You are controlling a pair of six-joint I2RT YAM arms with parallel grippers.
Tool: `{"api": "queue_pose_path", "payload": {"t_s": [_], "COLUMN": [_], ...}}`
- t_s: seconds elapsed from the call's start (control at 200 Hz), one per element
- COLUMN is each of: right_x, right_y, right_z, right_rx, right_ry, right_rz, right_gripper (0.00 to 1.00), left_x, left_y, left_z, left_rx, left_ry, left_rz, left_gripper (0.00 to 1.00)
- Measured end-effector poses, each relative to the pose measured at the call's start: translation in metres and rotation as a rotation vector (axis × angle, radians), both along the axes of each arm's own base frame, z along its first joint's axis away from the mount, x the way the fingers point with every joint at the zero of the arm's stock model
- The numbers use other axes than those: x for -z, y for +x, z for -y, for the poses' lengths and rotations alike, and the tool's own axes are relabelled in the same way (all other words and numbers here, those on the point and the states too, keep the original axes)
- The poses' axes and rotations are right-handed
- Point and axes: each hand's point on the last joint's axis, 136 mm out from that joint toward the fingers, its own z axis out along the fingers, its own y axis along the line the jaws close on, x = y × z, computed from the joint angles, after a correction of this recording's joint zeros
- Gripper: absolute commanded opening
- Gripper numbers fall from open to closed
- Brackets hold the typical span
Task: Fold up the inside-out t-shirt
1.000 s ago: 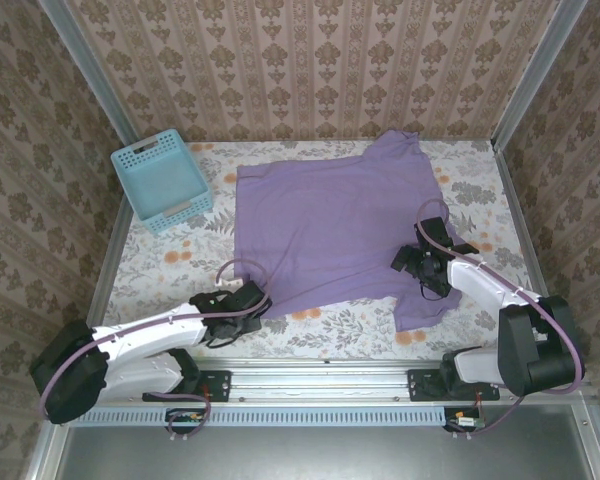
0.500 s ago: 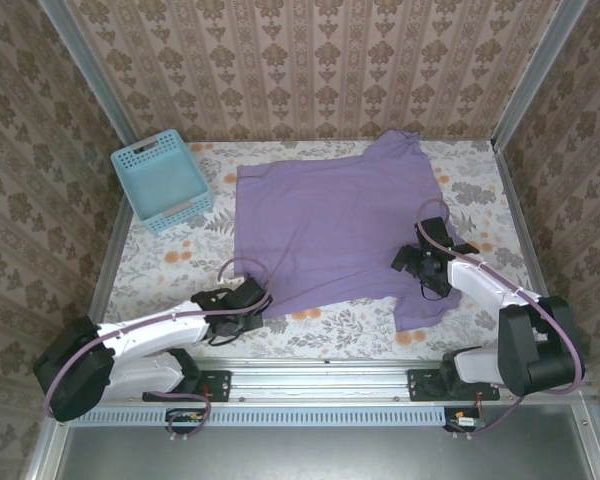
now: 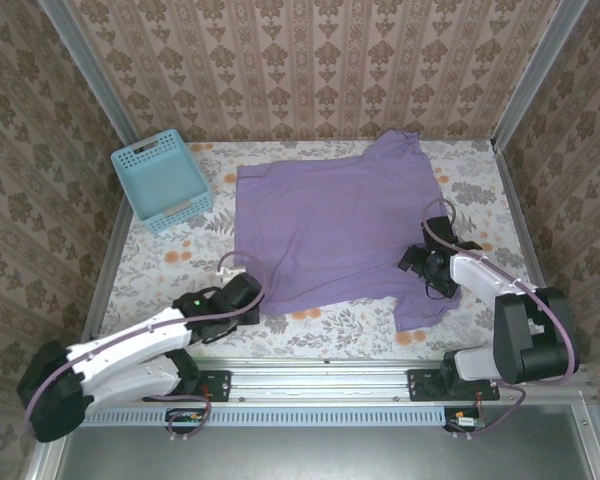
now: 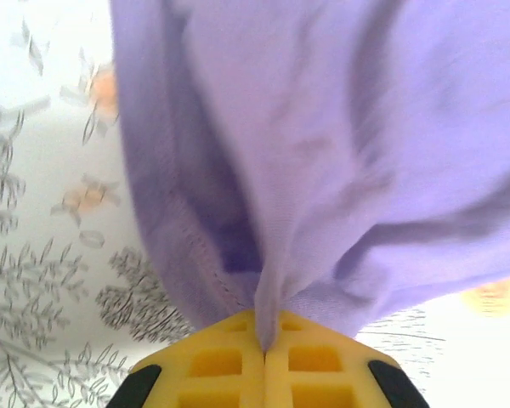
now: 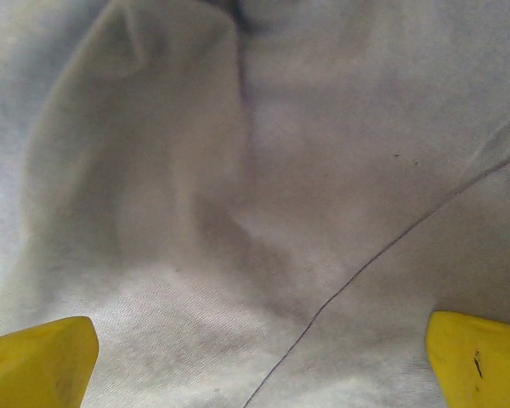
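**Desk:** Where did the lavender t-shirt (image 3: 330, 225) lie?

**Photographer:** It was spread flat, plain face up, across the middle and far right of the floral-print table (image 3: 160, 262). One sleeve reached toward the far right corner, and the other lay near the right front edge.

**Desk:** And the left gripper (image 4: 263, 338)?

**Photographer:** It was clenched on the shirt's near left corner. The left wrist camera showed its two yellow fingers (image 4: 217, 361) pressed together, with a pinch of hem caught between them. The cloth gathered into folds running away from the pinch.

**Desk:** The right gripper (image 3: 427, 268)?

**Photographer:** It was released, with the jaws wide. It sat low over the shirt's right side, close to the near sleeve. The right wrist camera caught yellow fingertips (image 5: 38, 357) at the two lower corners of the frame, well apart. Wrinkled cloth and a seam line lay between them. I could not tell whether the tips touched the fabric.

**Desk:** Anything else on the table?

**Photographer:** A light-blue lattice basket (image 3: 161, 183) stood at the far left, near the shirt's far left corner but apart from it.
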Motion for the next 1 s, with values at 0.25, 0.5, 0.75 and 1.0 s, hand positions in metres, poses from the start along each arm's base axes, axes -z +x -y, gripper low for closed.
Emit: {"api": "queue_pose_path", "payload": {"t_s": [0.25,0.5,0.75,1.0], "right_x": [0.006,-0.004,-0.033,-0.005], "right_y": [0.007,0.007,-0.009,-0.023], "right_z": [0.011,0.018,0.016,-0.008], "right_rx": [0.047,0.061,0.037,-0.030], "right_ry": [0.020,0.016,-0.013,0.017], "right_rz": [-0.015,0.012,0.099,-0.006], "right_gripper": [1.00,0.99,0.97,0.91], "left_x": [-0.049,-0.033,-0.012,0.003], "left_y": [0.013,0.027,0.041,0.054], "left_z": [0.006,-0.017,-0.039,-0.069], "left_rx": [0.110,0.029,-0.084,-0.221], "left_ry": [-0.097,-0.085,-0.063,-0.035], "left_rz": [0.188,0.158,0.080,0.012], "left_gripper": [0.08,0.09,0.08,0.07]}}
